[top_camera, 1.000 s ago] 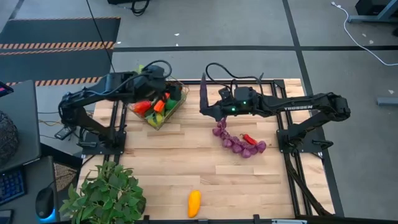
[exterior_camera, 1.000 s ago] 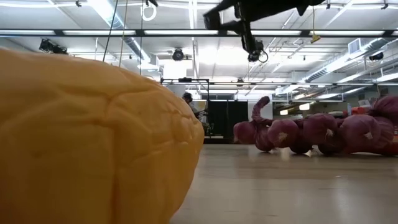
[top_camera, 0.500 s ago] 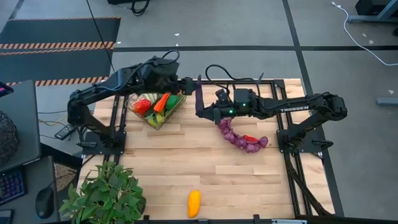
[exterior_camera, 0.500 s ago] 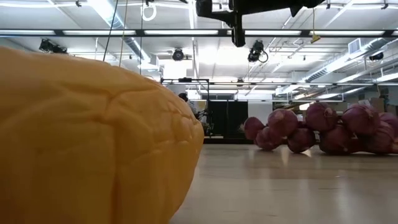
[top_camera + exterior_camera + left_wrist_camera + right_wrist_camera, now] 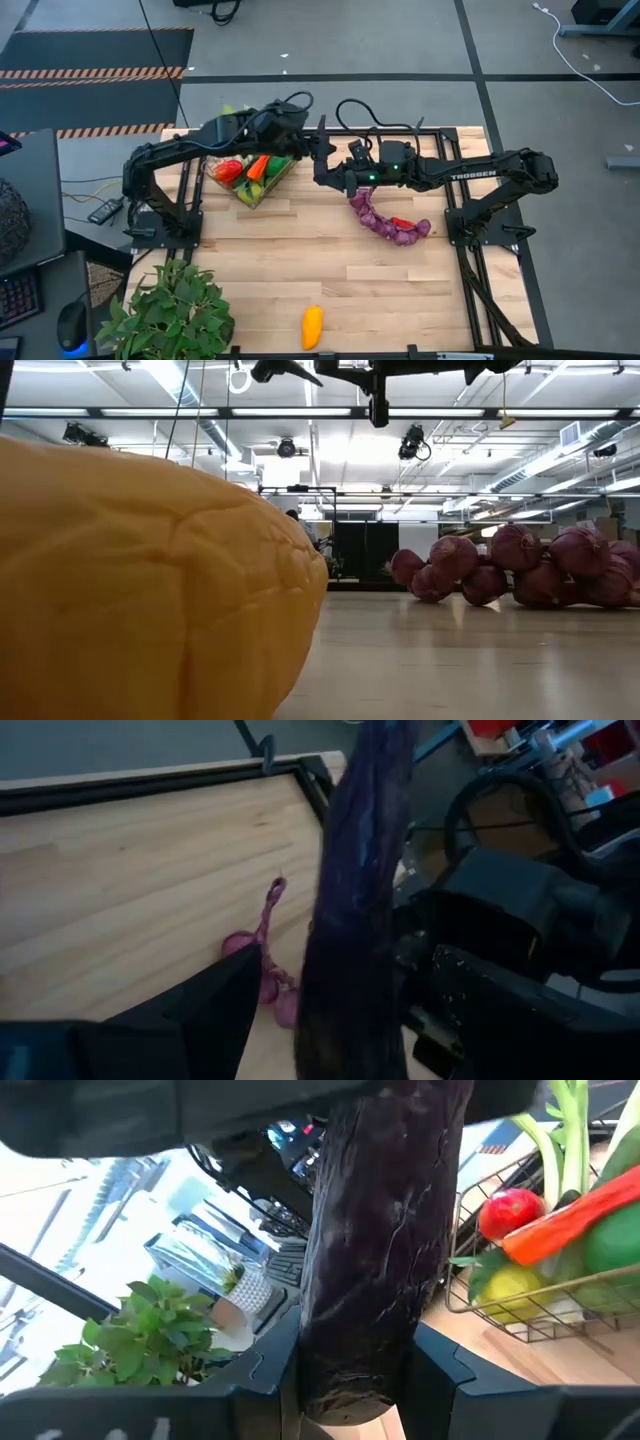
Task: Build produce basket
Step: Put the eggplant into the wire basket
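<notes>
> So where are we at?

We've got the right gripper (image 5: 322,170) clamped on a dark purple eggplant (image 5: 385,1230), held upright just beside the basket (image 5: 252,178) at the table's (image 5: 300,270) far edge.

> And the left one?

The left gripper (image 5: 318,146) is right at the eggplant's upper end, fingers spread, can't tell if it's touching. Red onions (image 5: 385,222) lie mid-table, a yellow piece (image 5: 312,326) near the front.

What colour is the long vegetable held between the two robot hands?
Dark purple, nearly black: the long glossy eggplant shows best in the right wrist view.
</notes>
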Controlling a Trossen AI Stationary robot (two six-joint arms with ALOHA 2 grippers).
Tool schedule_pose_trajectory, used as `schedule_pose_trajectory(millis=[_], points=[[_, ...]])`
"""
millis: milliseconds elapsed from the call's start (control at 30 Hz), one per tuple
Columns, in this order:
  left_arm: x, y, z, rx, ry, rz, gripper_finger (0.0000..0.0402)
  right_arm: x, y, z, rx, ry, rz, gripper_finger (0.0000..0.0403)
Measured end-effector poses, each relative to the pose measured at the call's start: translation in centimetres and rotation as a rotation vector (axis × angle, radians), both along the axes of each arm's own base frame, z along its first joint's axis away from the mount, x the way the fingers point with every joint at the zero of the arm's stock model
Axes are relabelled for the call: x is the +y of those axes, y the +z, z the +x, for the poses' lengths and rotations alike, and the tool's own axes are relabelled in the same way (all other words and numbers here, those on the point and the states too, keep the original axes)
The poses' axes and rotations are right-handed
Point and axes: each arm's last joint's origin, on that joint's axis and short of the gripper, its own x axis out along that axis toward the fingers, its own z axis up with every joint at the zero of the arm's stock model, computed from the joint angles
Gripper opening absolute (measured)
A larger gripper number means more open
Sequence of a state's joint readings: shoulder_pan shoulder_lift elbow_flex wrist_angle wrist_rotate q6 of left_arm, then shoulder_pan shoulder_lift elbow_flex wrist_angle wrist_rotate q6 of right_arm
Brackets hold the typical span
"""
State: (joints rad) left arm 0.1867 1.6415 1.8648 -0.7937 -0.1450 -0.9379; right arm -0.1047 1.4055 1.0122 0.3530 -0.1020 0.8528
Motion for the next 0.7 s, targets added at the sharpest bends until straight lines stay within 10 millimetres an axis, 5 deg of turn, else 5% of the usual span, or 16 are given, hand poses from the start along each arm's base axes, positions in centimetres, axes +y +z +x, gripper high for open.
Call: schedule_pose_trajectory(millis=[233,567,700], points=[[-0.35,-0.45,0.54,0.012,-0.016,-0.005,0.0268,0.0,-0.09,0.0,0.009,-0.001,0.0,0.0123],[-0.28,-0.56,0.51,0.023,-0.014,-0.006,0.0119,-0.17,-0.13,-0.02,0.014,-0.018,-0.02,0.0127],[-0.23,-0.56,0.5,0.024,-0.016,-0.001,0.009,-0.2,-0.16,-0.02,0.018,-0.029,-0.047,0.0149]])
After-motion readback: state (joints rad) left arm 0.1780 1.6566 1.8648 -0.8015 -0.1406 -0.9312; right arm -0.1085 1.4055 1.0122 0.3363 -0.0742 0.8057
